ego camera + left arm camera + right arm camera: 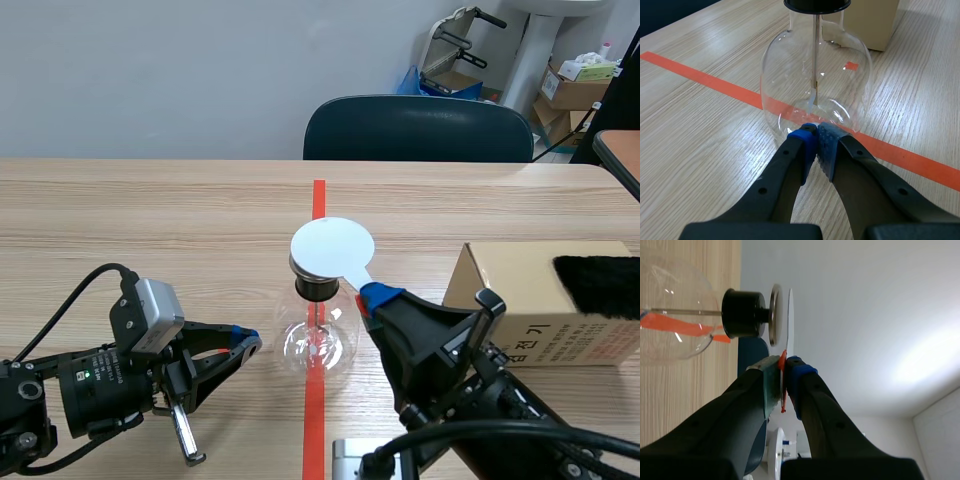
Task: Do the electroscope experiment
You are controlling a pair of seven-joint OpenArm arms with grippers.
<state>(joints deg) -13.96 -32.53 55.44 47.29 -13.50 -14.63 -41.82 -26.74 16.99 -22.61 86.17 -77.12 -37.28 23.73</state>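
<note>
Glass electroscope (318, 340) upright at frame centre, on the orange-red tape line. Right gripper (372, 297) clamped on the handle of a white disc (332, 250), disc just over the electroscope's top plate. Left gripper (816, 135) closed on nothing, pads together at the flask's base.

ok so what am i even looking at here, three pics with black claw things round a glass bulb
Two robot arms at a wooden table. The wide picture looks out from between them; the other two come from wrist cameras. In the middle stands a glass flask, the electroscope. The right gripper is shut on a white disc by its handle, holding it over the flask's top. The left gripper is shut on nothing, tips by the glass. A cardboard box with black fur sits at the right.
</note>
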